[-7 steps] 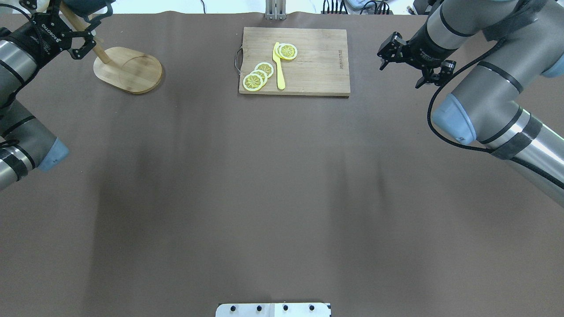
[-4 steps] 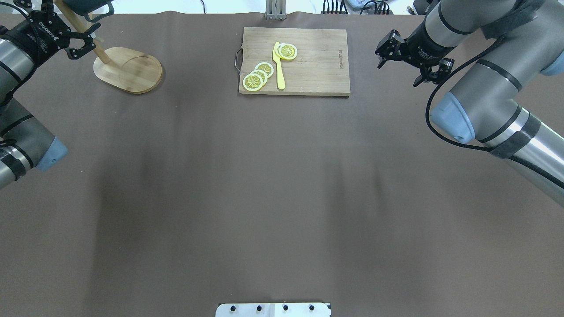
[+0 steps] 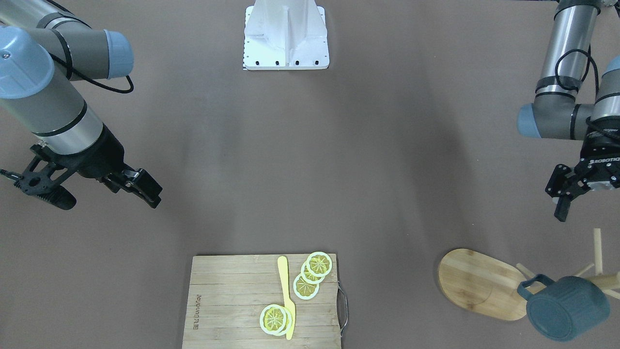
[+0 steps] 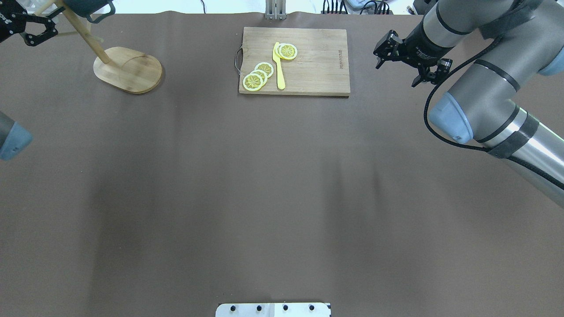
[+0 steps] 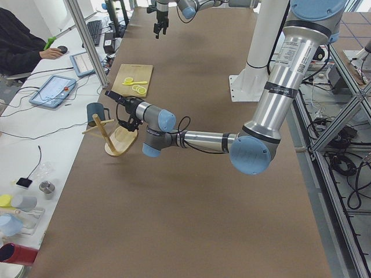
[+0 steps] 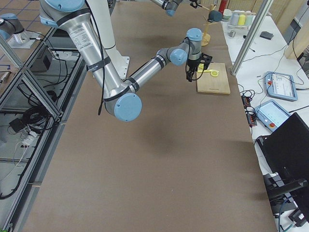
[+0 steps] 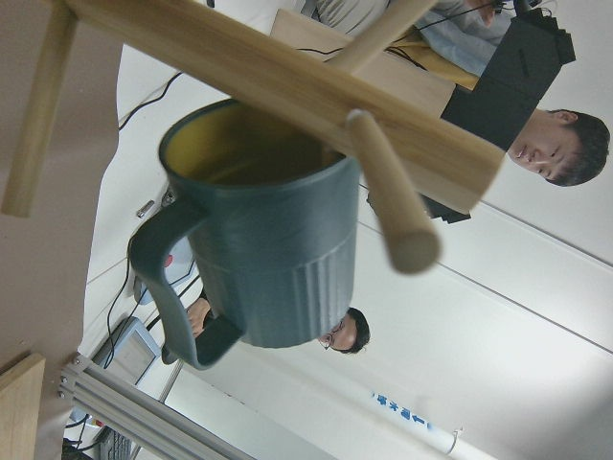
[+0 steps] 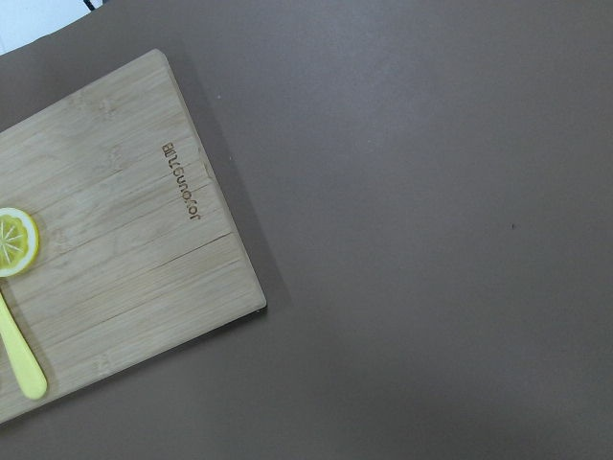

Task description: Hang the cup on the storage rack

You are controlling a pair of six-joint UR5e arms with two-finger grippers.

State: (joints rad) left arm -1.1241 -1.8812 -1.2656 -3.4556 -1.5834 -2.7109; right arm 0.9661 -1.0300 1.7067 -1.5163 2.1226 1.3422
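Now the left gripper, jaws spread and empty, is pulling back from the storage rack toward the table's far left corner, after sitting right beside the post a second ago. The cup is hanging mouth-first over a peg on that rack. The right gripper, also spread, is edging slightly nearer the cutting board. "ROBOTIQ" is showing on the left gripper's body, while the board's burned-in logo is proving too stylised to read.
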